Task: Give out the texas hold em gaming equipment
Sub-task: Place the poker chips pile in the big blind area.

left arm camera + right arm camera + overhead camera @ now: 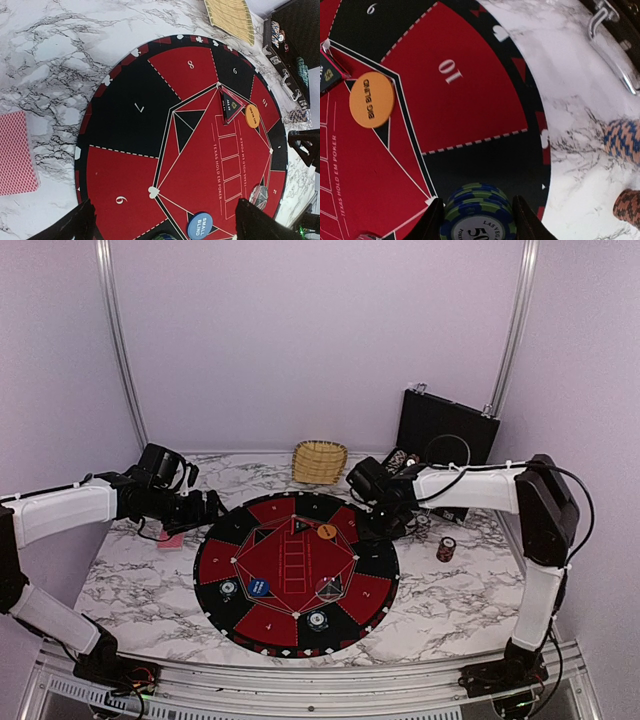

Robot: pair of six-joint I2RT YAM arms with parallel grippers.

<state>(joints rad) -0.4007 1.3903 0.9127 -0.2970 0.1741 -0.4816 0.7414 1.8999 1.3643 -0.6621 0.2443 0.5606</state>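
the right gripper is clamped on a stack of green-and-blue striped poker chips at a black wedge of the round black-and-red numbered mat, beside wedge ten. the left gripper hangs with jaws wide apart over the mat's other side, near a red-backed playing card.

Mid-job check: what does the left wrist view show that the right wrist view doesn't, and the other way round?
Only the left wrist: the red-backed cards lying on the marble beside the mat, the blue SMALL BLIND disc and the wicker basket.
Only the right wrist, clearly: a green-and-blue chip stack gripped between the fingers of the right gripper.
Both: the orange BIG BLIND disc and the mat with its section numbered 10.
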